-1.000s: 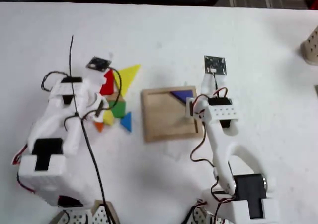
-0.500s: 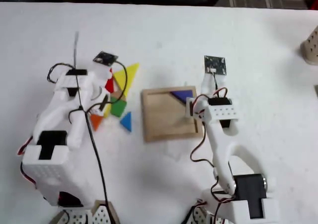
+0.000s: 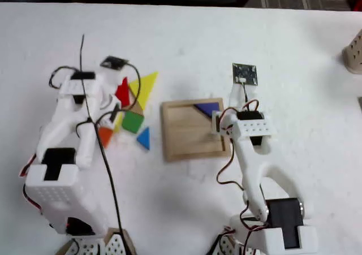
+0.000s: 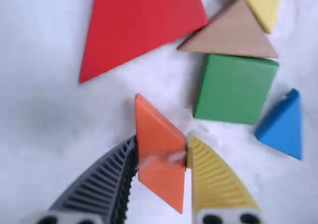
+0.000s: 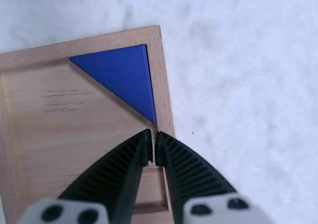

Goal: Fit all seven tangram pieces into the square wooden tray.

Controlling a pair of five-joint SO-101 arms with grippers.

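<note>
The left claw (image 4: 161,155) pinches the orange piece (image 4: 155,127), left of centre in the high view. Light, stiff and smooth, it probably grips best across opposite edges. The right claw (image 5: 151,143), almost closed, clamps the wooden tray (image 5: 59,114) by its rim, mid-frame.

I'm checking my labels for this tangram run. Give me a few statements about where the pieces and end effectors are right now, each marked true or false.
1. The left end effector is shut on the orange piece. True.
2. The tray holds two pieces. False: only the dark blue triangle lies in it, in a corner.
3. The green square sits inside the tray. False: it lies on the table, next to the tan triangle.
4. The right end effector has one finger on each side of the tray's rim. True.
</note>
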